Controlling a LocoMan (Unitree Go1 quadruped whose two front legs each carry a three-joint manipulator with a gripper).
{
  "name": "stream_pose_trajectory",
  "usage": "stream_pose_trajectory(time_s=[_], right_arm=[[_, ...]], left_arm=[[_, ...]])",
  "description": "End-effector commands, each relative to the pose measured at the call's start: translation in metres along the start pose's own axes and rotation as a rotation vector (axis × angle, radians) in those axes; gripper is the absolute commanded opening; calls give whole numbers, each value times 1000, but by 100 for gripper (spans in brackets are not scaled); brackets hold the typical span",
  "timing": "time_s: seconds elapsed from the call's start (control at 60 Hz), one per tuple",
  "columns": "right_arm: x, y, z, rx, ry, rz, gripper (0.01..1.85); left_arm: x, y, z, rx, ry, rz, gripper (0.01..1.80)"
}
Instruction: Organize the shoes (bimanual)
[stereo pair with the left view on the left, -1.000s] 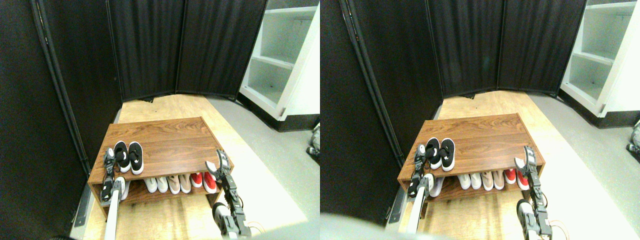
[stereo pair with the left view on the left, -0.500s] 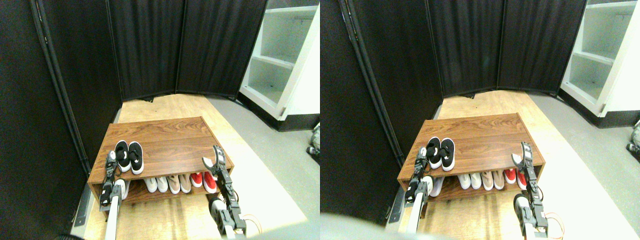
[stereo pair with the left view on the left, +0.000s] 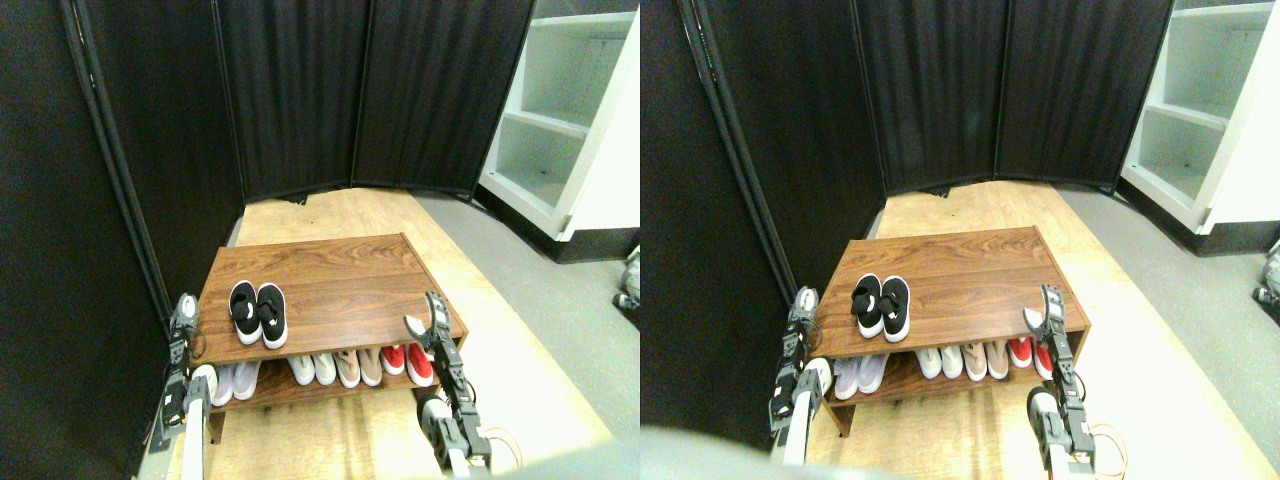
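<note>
Black folding screens back a wooden shoe rack (stereo pair with the left view on the left: 330, 268) on a pale wood floor. I count two black shoes (stereo pair with the left view on the left: 258, 313) side by side on its top, left of centre; beneath, four pairs: two white (stereo pair with the left view on the left: 314, 369), one beige (stereo pair with the left view on the left: 359, 368), one red (stereo pair with the left view on the left: 407, 362). My left gripper (stereo pair with the left view on the left: 184, 312) hangs off the rack's left edge, fingers unreadable; my right gripper (stereo pair with the left view on the left: 424, 322), fingers spread, stands at the front right corner.

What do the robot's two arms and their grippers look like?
Both are thin, jointed limbs: mostly dark, pale at the tip. The left gripper is dark with a pale cap. The right gripper is dark with grey fingers; orange cable loops at its base.
</note>
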Motion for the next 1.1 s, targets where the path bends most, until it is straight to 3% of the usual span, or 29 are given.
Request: stream_pose_trajectory(time_s=[0.017, 0.15, 0.217, 0.383, 0.6, 0.717, 0.883, 1.1], right_arm=[[1, 3, 4, -17, -17, 12, 49], [1, 2, 3, -11, -19, 10, 50], [1, 1, 2, 1, -21, 10, 50], [0, -1, 1, -10, -21, 12, 50], [-3, -3, 0, -14, -27, 12, 49], [-5, -2, 0, -22, -39, 9, 41], [-8, 0, 0, -33, -28, 12, 39], [-23, 8, 6, -52, 4, -21, 35]], left_arm=[[-10, -7, 7, -12, -14, -51, 1], [-25, -12, 5, -66, -16, -38, 1], [-33, -13, 2, -63, 24, -61, 1], [-51, -9, -5, -113, 58, -70, 1], [-78, -6, -9, -95, 20, -34, 1], [-89, -3, -10, -110, 54, -35, 1], [-97, -3, -8, -118, 58, -41, 1], [-100, -5, -6, -145, 66, -56, 1]])
